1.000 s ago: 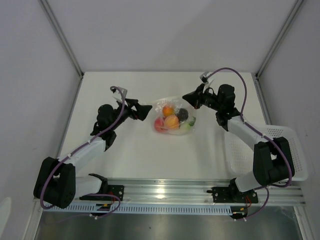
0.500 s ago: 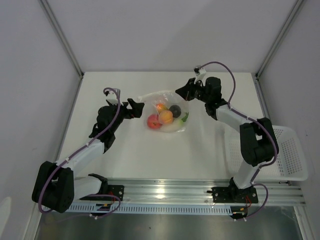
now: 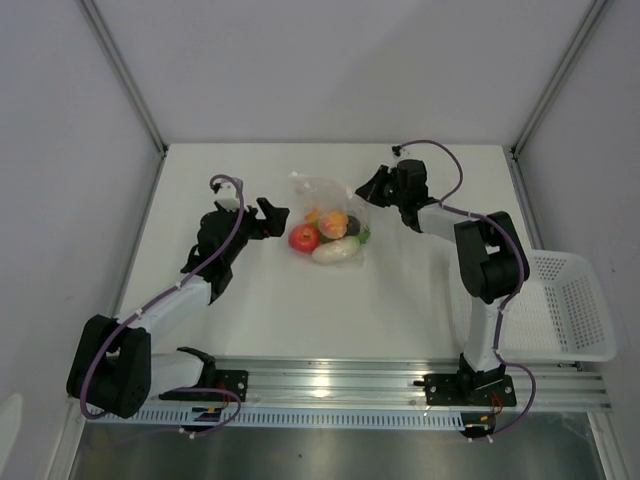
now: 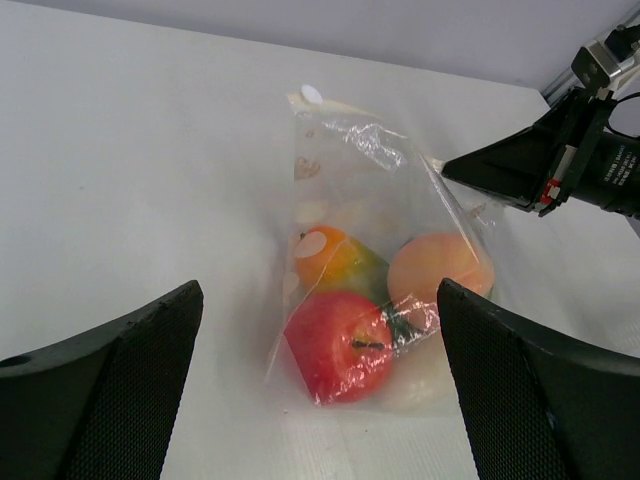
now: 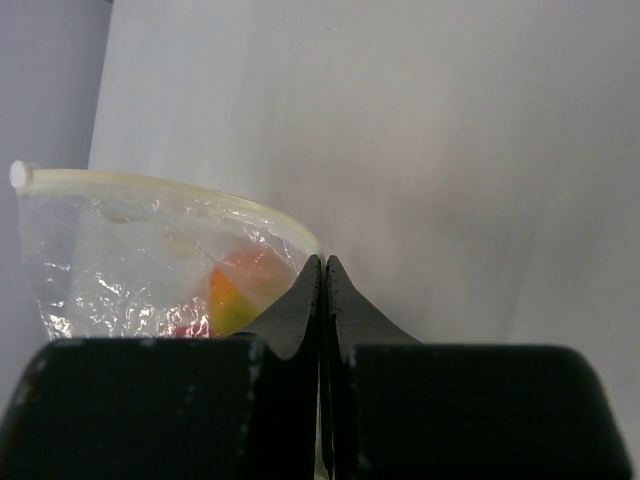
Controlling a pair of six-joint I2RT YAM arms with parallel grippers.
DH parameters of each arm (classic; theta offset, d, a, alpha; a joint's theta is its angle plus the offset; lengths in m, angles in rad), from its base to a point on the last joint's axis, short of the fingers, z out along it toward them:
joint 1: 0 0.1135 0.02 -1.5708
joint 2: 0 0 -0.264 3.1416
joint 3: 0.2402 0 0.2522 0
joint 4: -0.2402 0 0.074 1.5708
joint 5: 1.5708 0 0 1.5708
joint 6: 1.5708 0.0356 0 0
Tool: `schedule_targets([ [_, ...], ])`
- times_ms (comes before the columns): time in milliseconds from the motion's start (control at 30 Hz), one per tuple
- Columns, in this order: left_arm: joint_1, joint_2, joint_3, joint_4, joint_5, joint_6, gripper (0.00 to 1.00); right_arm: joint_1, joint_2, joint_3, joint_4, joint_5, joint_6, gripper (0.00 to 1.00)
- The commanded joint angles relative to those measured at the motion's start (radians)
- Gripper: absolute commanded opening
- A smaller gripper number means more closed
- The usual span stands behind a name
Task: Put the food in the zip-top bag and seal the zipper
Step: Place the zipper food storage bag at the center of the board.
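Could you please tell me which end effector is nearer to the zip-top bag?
Right. The right end effector is pinched shut on a corner of the zip-top bag; the left end effector stands open on the bag's left side, not touching it.

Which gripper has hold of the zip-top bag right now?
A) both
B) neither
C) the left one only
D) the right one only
D: the right gripper is shut on a top corner of the zip-top bag, laying it down on the table, while the left gripper stands open beside the bag without touching it.
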Motion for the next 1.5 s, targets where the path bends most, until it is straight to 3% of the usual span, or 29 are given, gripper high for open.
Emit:
schedule_targets([
  [0, 0.007, 0.016, 0.041, 0.029, 0.014, -0.015, 0.99, 0.008, 0.038, 0.034, -0.042, 0.110, 0.042, 0.00],
  [167, 0.007, 0.030, 0.047, 0.029, 0.013, -0.020, 0.99, 0.005, 0.040, 0.008, -0.067, 0.222, 0.038, 0.00],
  [367, 0.007, 0.042, 0.046, 0.040, 0.017, -0.026, 0.99, 0.008, 0.029, -0.027, -0.071, 0.235, -0.002, 0.00],
  [533, 0.007, 0.053, 0.043, 0.055, 0.020, -0.036, 0.99, 0.018, 0.030, -0.047, -0.025, 0.232, -0.008, 0.08],
  [767, 0.007, 0.062, 0.043, 0.063, 0.025, -0.044, 0.99, 0.021, 0.034, -0.056, -0.002, 0.199, -0.008, 0.28],
  [800, 0.007, 0.064, 0.038, 0.068, 0.028, -0.044, 1.00, 0.024, 0.029, -0.059, 0.008, 0.198, -0.014, 0.33],
  [833, 0.007, 0.062, 0.037, 0.074, 0.031, -0.046, 1.00, 0.025, 0.026, -0.061, 0.007, 0.201, -0.025, 0.46],
  [1100, 0.007, 0.029, 0.017, 0.088, 0.031, -0.049, 0.99, 0.042, -0.084, -0.101, 0.010, 0.255, -0.105, 0.81],
  [1133, 0.007, 0.019, 0.007, 0.089, 0.030, -0.050, 1.00, 0.048, -0.103, -0.107, 0.009, 0.273, -0.114, 0.94],
  [1167, 0.007, 0.009, 0.001, 0.094, 0.030, -0.052, 0.99, 0.053, -0.121, -0.116, -0.008, 0.284, -0.131, 0.99],
  [1467, 0.007, -0.164, -0.089, 0.062, 0.019, -0.118, 1.00, 0.135, -0.420, -0.269, -0.125, 0.395, -0.163, 0.99],
])
